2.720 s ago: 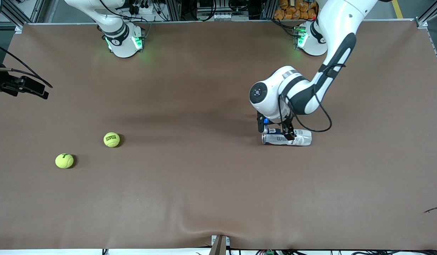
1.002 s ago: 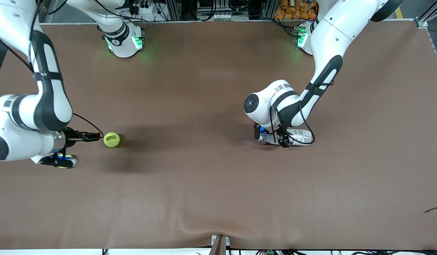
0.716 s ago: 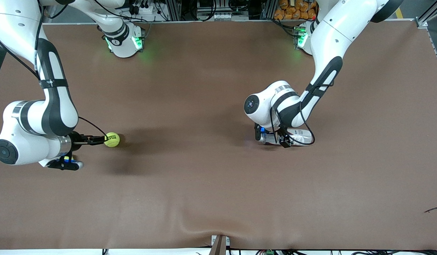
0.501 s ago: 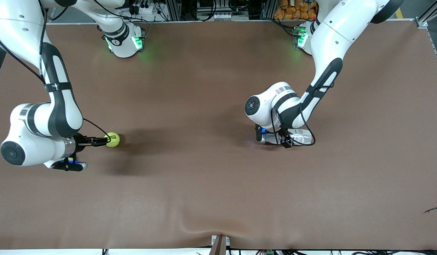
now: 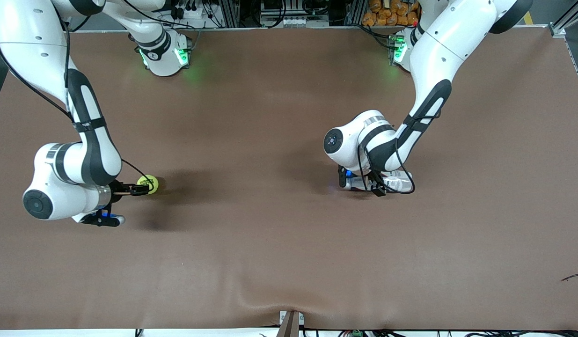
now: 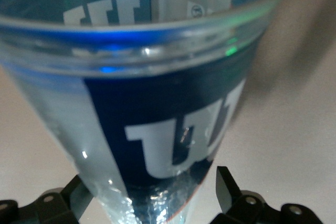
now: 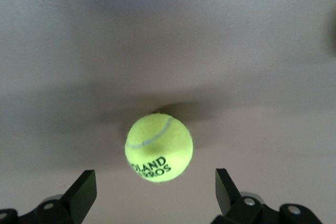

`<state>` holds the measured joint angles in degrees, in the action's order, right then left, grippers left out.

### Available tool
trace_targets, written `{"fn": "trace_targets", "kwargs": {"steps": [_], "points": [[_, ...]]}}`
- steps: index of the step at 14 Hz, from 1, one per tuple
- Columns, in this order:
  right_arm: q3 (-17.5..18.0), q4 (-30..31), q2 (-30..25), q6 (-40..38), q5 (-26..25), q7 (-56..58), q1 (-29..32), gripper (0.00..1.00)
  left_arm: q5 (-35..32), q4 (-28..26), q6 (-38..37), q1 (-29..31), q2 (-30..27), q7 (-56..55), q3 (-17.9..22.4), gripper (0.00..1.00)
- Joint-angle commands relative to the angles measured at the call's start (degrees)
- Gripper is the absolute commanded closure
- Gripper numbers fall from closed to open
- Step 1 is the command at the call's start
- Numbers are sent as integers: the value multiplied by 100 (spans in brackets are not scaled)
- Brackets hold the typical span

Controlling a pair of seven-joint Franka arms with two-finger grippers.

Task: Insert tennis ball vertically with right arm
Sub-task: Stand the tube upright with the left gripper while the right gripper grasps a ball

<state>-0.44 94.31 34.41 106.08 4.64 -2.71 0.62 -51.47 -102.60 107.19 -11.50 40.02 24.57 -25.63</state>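
A brown table (image 5: 279,243) was seen from a high front camera, w/ two white robot arms reaching down onto it.

Toward the right arm's end lay a yellow-green tennis ball (image 5: 148,183), on the table surface. The right gripper (image 5: 138,189) hovered above the ball, still clear of the table. In the right wrist view the ball (image 7: 159,149) lay ahead of the two dark fingers (image 7: 81,195), which stood spread wide w/ nothing between them — not touching the ball.

Toward the left arm's end, a clear ball can (image 5: 391,181) w/ a dark blue label lay on its side on the table. The left gripper (image 5: 360,183) was down over it. The left wrist view showed the can (image 6: 157,103) filling the frame, its open rim close to the camera, the fingers (image 6: 231,195) on either side of its body. They hadn't pinched it yet — still wide open.

Step in hand, as a judgement: approach to the ball, pre-grasp. Next move likely calls for centring the ball between the spread fingers, then pinching gently so it doesn't roll off. The can would prob. need standing upright before a vertical insert.
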Motion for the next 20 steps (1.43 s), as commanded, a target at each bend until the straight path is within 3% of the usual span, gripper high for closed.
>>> {"fn": "trace_targets", "kwargs": {"steps": [1, 4, 11, 15, 18, 19, 20], "points": [[1, 420, -84, 491, -59, 77, -10, 0, -144, 135, 21, 34, 129, -110, -3, 0], [1, 755, -110, 783, -86, 86, -27, 0, -144, 196, 30, 34, 190, -110, -3, 0], [1, 817, -40, 976, -86, 86, -53, 0, -153, 214, 223, 69, 243, -93, 5, 0], [1, 817, 74, 1012, -86, 86, -53, 0, -153, 214, 294, 60, 243, -75, 49, 21], [9, 817, 83, 994, -86, 86, -53, 0, -144, 223, 294, 60, 217, -75, 49, 24], [9, 817, 83, 994, -86, 86, -53, 3, -144, 223, 294, 51, 191, -67, 49, 24], [9, 817, 83, 994, -77, 86, -53, 16, -135, 232, 294, 34, 156, -58, 32, 24]]}}
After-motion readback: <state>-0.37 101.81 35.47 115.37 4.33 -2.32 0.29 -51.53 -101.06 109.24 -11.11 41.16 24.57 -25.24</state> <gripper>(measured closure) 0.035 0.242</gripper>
